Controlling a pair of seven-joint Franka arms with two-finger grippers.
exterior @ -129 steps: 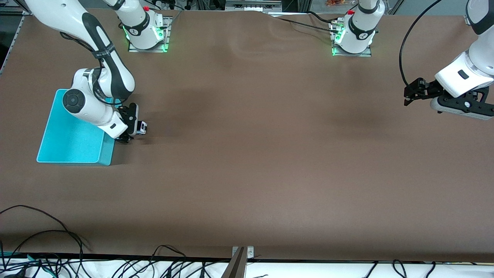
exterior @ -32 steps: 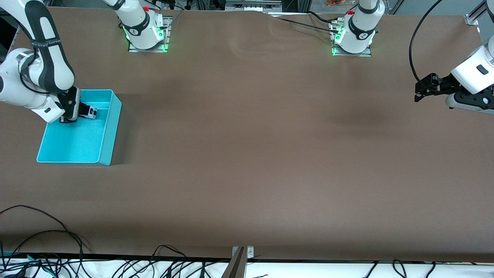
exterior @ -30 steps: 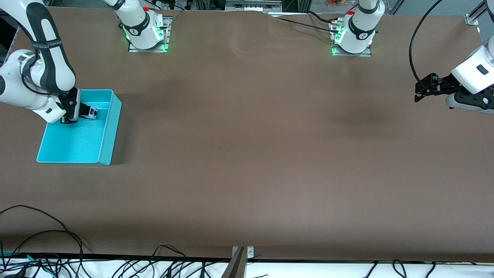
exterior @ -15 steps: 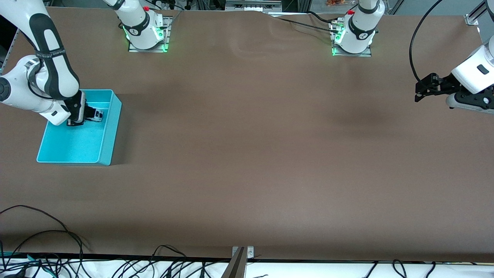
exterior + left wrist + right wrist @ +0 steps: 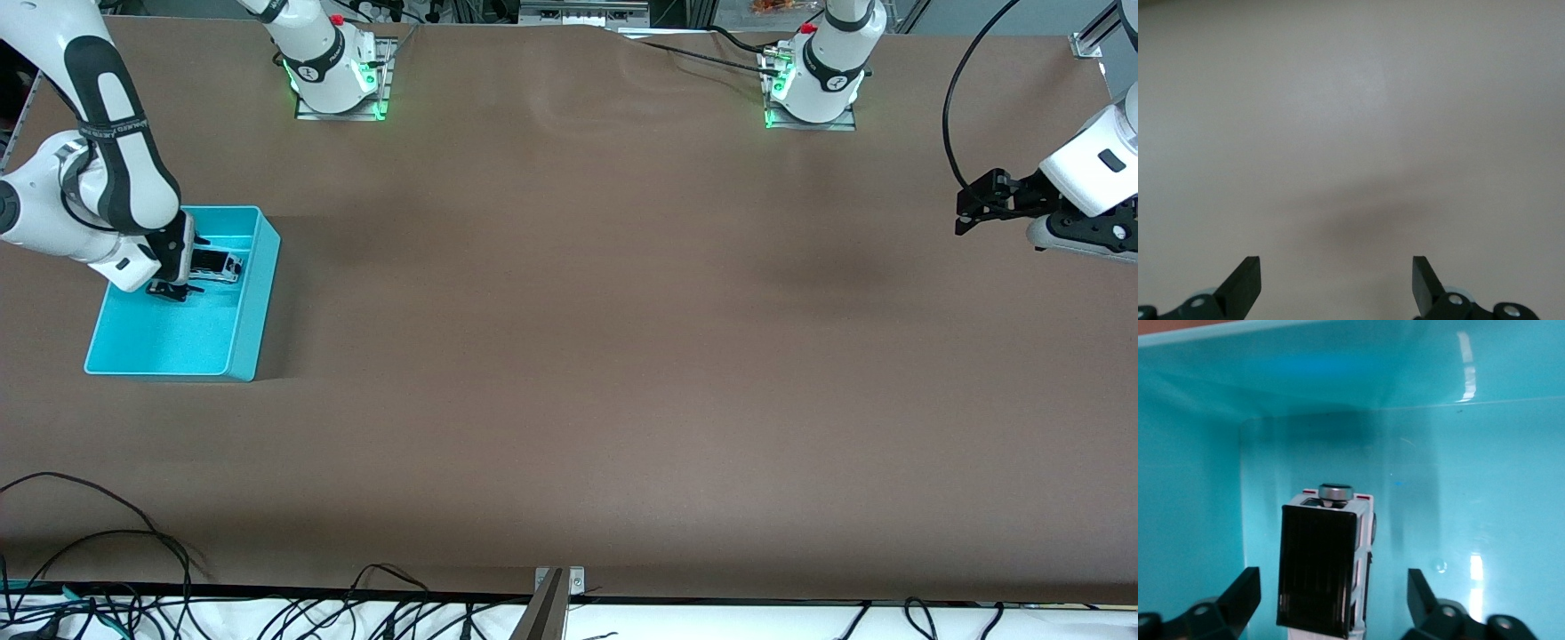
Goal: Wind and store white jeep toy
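The white jeep toy [image 5: 219, 264], boxy with a black roof, lies on the floor of the turquoise bin [image 5: 255, 307], in the part farther from the front camera. My right gripper [image 5: 181, 267] is down in the bin, open, with its fingers on either side of the jeep and not touching it. In the right wrist view the jeep [image 5: 1323, 563] shows between the spread fingers [image 5: 1243, 588] against the bin floor. My left gripper [image 5: 966, 210] is open and empty over bare table at the left arm's end, and it waits; its wrist view [image 5: 1337, 283] shows only table.
The bin stands at the right arm's end of the brown table [image 5: 569, 356]. The two arm bases [image 5: 336, 80] stand along the edge farthest from the front camera. Cables [image 5: 107, 542] lie along the nearest edge.
The right gripper carried the jeep from the table beside the bin into the bin, lowered it and opened, so the jeep now lies free. The left arm pulled back slightly.
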